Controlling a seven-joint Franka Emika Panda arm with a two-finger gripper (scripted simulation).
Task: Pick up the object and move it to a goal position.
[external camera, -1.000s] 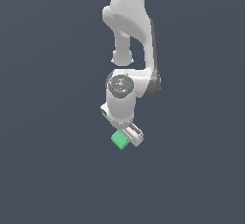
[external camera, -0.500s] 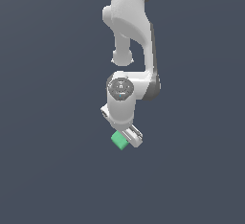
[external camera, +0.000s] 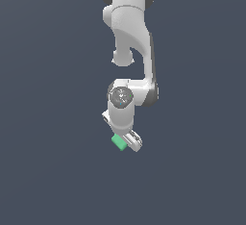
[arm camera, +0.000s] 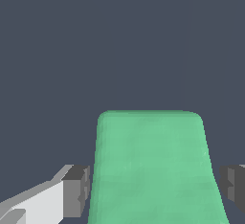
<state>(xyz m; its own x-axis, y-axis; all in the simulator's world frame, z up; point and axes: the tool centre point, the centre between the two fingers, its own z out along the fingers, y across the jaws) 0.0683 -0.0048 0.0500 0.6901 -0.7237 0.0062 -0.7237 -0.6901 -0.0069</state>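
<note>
The object is a small mint-green cube (external camera: 118,142), and it sits at the tip of my white gripper (external camera: 124,143) in the exterior view. My gripper is open around it. In the wrist view the cube (arm camera: 152,170) fills the middle of the picture between the two dark grey fingertips (arm camera: 76,189), one on each side. The white arm reaches down from the top of the exterior view to the gripper. No goal marker shows in either view.
Around the arm and the cube both views show only a plain dark grey-blue background. No other objects, containers or edges are in sight.
The cube stands where it stood one second ago; the arm has moved down a little.
</note>
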